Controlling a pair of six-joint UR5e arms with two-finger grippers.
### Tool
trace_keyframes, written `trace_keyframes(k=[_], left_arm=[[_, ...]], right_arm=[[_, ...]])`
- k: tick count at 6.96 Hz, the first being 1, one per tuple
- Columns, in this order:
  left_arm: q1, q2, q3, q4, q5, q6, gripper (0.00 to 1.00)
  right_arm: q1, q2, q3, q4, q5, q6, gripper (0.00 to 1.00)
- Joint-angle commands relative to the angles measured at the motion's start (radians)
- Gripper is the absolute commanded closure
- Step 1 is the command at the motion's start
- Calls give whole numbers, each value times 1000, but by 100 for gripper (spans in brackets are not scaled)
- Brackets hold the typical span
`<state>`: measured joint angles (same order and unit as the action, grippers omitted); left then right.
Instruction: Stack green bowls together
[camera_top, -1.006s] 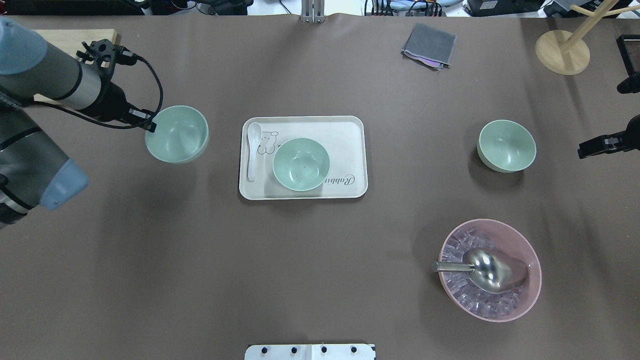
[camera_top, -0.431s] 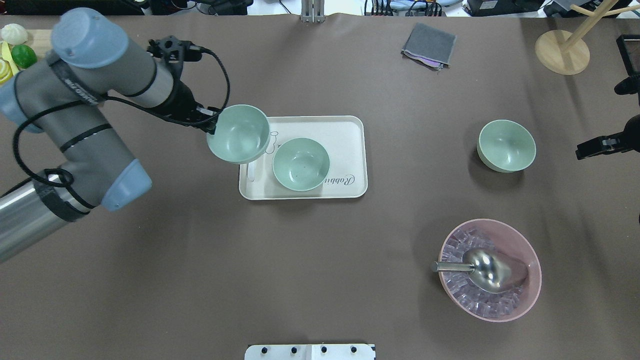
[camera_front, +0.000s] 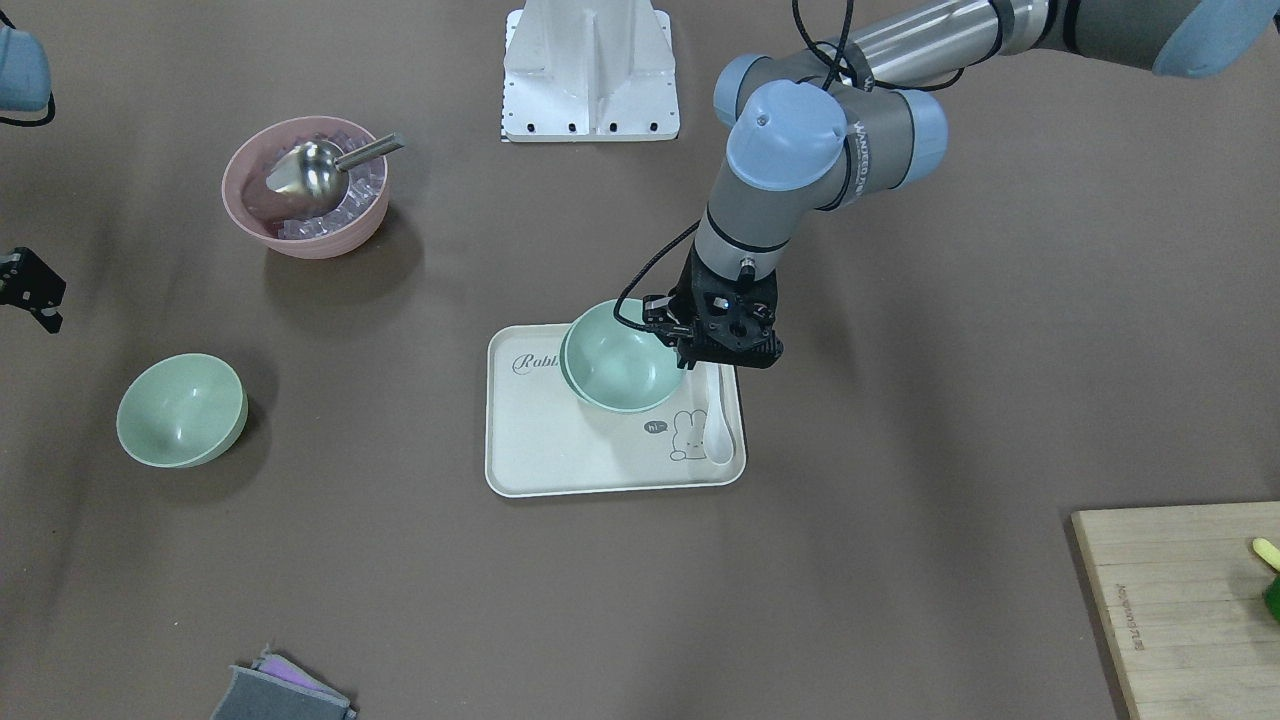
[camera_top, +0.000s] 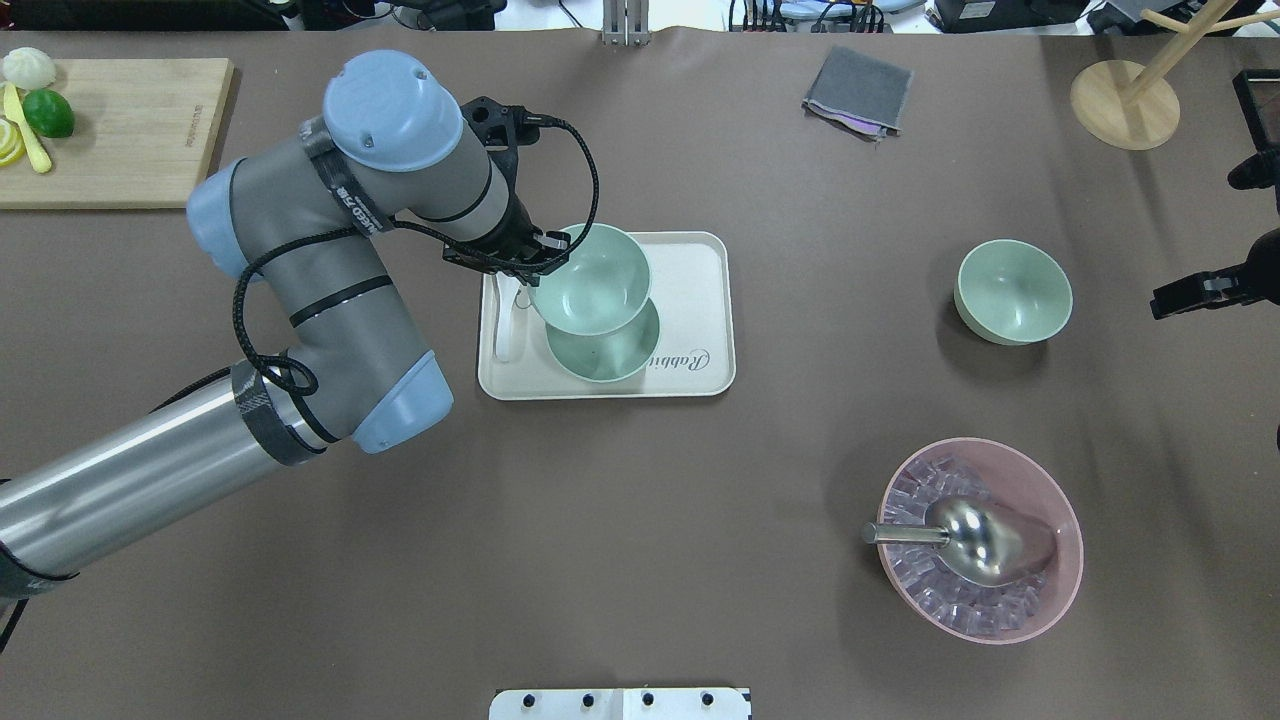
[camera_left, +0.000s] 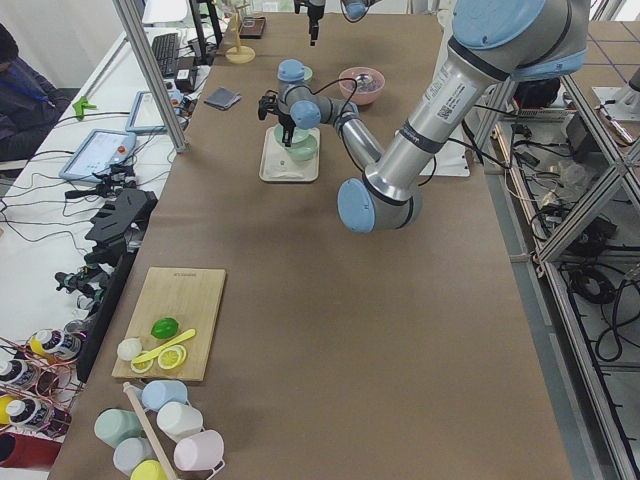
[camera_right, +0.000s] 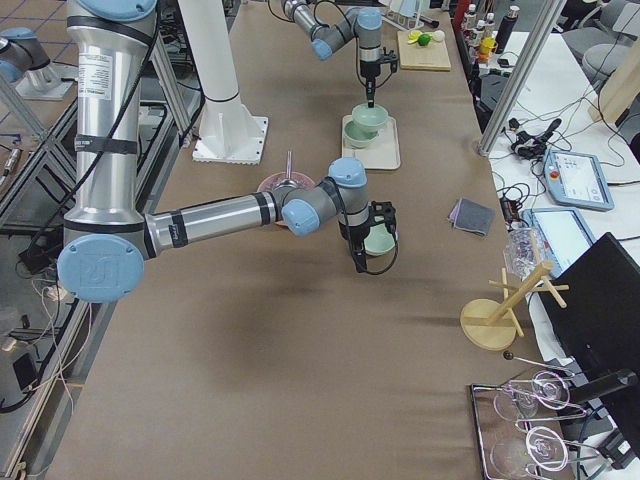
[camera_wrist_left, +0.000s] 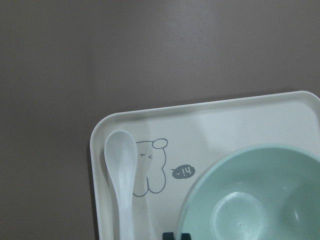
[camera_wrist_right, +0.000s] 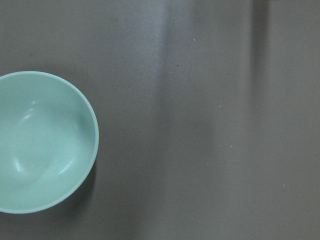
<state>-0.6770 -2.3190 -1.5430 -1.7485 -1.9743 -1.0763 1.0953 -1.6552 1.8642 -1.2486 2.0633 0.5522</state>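
My left gripper (camera_top: 548, 262) is shut on the rim of a pale green bowl (camera_top: 592, 278) and holds it above the white tray (camera_top: 700, 300). The held bowl partly overlaps a second green bowl (camera_top: 612, 355) that sits in the tray. In the left wrist view the held bowl (camera_wrist_left: 250, 200) fills the lower right. The front view shows the held bowl (camera_front: 620, 368) over the tray (camera_front: 560, 450). A third green bowl (camera_top: 1012, 290) stands alone on the table at the right. My right gripper (camera_top: 1165, 300) hovers to its right, apart from it and empty; its jaws look open.
A white spoon (camera_top: 505, 335) lies along the tray's left side. A pink bowl (camera_top: 1050, 600) with ice cubes and a metal scoop (camera_top: 975, 538) stands at the front right. A grey cloth (camera_top: 858, 92), a wooden stand (camera_top: 1125, 105) and a cutting board (camera_top: 120, 130) lie along the far edge.
My left arm has carried its green bowl rightward from the table's left side to above the bowl in the tray. The right arm has barely moved.
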Motion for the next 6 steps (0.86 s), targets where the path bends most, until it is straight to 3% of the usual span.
trace_keyframes(k=[1, 6], left_arm=[[37, 0, 6, -5, 31, -39, 100], [48, 9, 21, -34, 35, -37, 100]], right_arm=[[0, 2, 3, 0, 0, 0, 0], [0, 2, 6, 0, 0, -1, 0]])
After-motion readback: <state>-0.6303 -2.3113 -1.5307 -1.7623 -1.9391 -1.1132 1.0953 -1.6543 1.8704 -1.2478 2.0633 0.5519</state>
